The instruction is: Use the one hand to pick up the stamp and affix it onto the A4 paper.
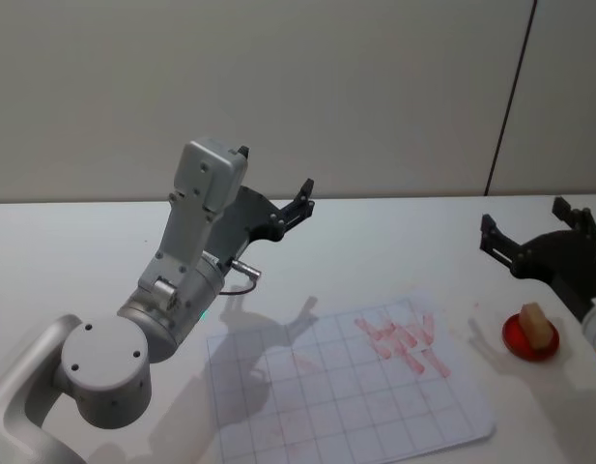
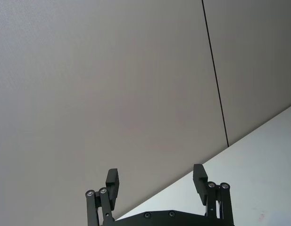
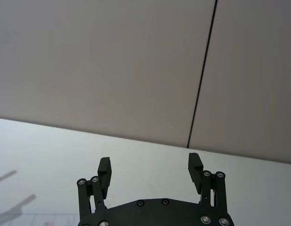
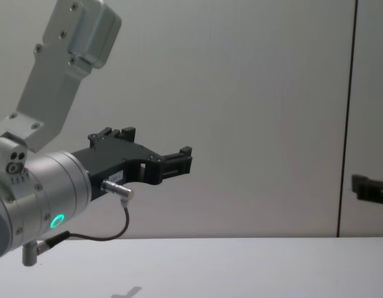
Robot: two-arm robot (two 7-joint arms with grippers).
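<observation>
From where I stand, the stamp (image 1: pixel 536 324) is not in hand yet: the small wood-coloured block sits on a round red pad (image 1: pixel 516 337) at the right edge of the head view, on the white counter (image 1: pixel 394 246). The right end effector (image 1: pixel 525 217) hangs just above and behind it, jaws spread wide and empty. The gridded A4 paper (image 1: pixel 317 406) lies at lower centre and already carries a cluster of red prints (image 1: pixel 406 345) in its upper right squares, so I'd say some stamping is done, but picking up and pressing remain for this round. The left end effector (image 1: pixel 275 169), also released and holding nothing, is raised at centre left, its arm casting a shadow over the sheet's left side. Nothing lies between the pad and the paper.
</observation>
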